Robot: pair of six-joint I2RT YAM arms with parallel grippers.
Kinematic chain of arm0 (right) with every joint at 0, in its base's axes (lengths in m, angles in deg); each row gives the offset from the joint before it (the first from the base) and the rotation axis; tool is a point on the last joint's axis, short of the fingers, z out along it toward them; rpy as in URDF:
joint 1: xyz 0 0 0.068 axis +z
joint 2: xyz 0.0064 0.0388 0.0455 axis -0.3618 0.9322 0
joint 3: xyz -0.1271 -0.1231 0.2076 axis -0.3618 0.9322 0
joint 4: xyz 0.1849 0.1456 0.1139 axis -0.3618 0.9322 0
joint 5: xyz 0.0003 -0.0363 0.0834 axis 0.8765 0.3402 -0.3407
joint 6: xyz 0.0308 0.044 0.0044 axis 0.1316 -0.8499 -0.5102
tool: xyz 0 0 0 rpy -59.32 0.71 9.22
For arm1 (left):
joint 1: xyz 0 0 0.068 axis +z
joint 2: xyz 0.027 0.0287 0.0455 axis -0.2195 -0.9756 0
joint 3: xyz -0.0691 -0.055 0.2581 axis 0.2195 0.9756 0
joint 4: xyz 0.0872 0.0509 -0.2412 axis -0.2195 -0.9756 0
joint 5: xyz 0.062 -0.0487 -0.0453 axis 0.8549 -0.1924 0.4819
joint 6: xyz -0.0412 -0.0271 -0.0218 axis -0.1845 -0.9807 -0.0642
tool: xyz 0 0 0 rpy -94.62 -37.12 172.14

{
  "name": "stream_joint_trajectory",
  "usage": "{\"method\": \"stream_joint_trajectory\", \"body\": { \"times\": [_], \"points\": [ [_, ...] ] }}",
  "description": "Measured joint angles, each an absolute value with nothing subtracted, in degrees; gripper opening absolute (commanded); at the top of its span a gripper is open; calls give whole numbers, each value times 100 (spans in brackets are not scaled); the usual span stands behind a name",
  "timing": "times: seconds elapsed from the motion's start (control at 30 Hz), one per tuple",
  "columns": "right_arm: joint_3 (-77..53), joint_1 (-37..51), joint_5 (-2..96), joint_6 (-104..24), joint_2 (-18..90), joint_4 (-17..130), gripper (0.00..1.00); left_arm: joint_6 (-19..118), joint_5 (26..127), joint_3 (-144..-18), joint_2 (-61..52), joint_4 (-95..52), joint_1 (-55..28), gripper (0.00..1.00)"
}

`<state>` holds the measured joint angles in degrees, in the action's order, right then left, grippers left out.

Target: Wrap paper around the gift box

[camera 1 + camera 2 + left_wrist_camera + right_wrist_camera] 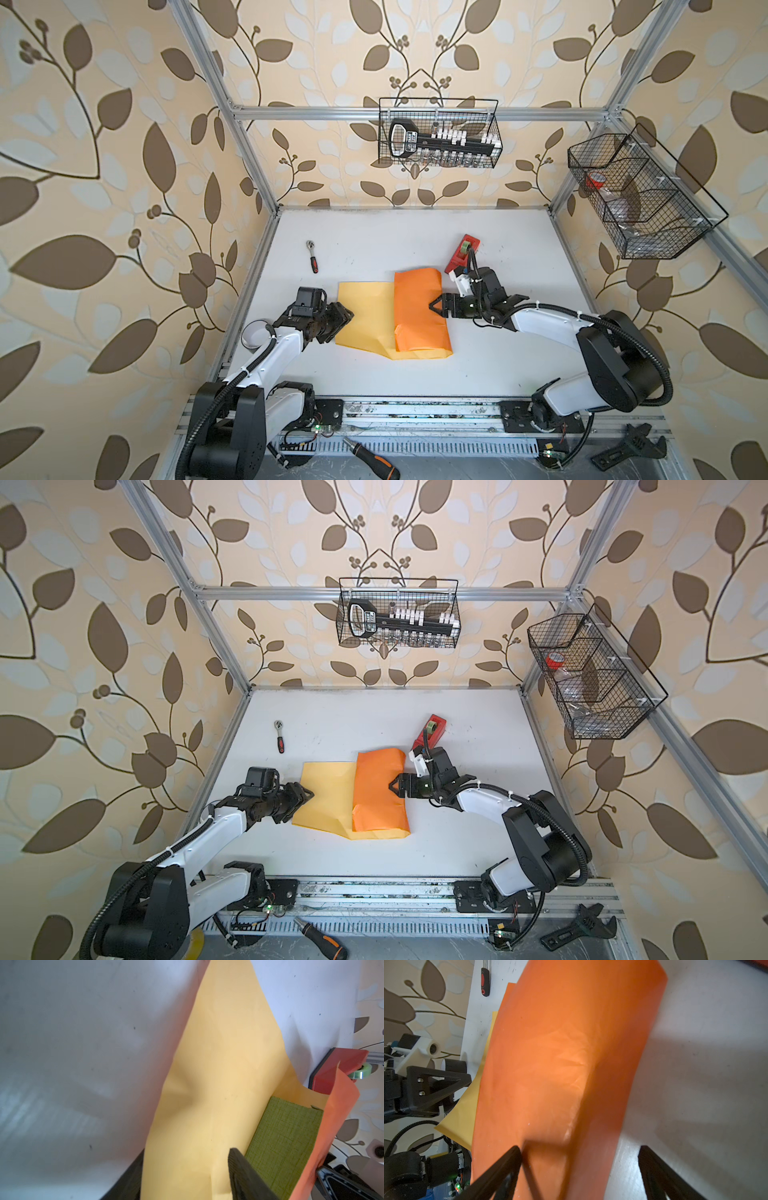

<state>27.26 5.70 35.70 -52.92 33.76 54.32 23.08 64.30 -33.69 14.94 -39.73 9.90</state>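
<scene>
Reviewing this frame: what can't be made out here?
- Gift box: hidden in both top views under the folded orange flap of the paper; the left wrist view shows only part.
- Left gripper: one jaw hidden behind the paper in the left wrist view.
- Wire basket contents: too small and behind mesh in both top views.

orange paper (419, 307) folded over, olive gift box (286, 1136) beneath

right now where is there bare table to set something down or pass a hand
Bare table: the far strip between ratchet and tape dispenser, and the near strip between the paper and the front rail. Crowded: the middle, where left tool and right tool flank the paper.
</scene>
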Motion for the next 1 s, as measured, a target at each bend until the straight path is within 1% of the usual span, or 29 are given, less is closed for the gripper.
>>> {"method": "stream_joint_trajectory", "body": {
  "times": [0.2,0.33,0.53,0.93,1.0],
  "points": [
    [2723,570,3566,-5292,3383,5432,89,2319,6376,-3382,1381,-3608,1167,47],
    [2712,573,3544,-5290,3431,5395,88,2282,6376,-3382,1374,-3306,1167,40],
    [2710,573,3522,-5290,3446,5377,88,2271,6373,-3382,1252,-2992,1167,27],
    [2701,570,3518,-5292,3453,5377,88,2435,6367,-3384,1038,-3003,1167,2],
    [2701,570,3518,-5292,3453,5377,88,2452,6367,-3384,1033,-3007,1167,0]
  ]
}}
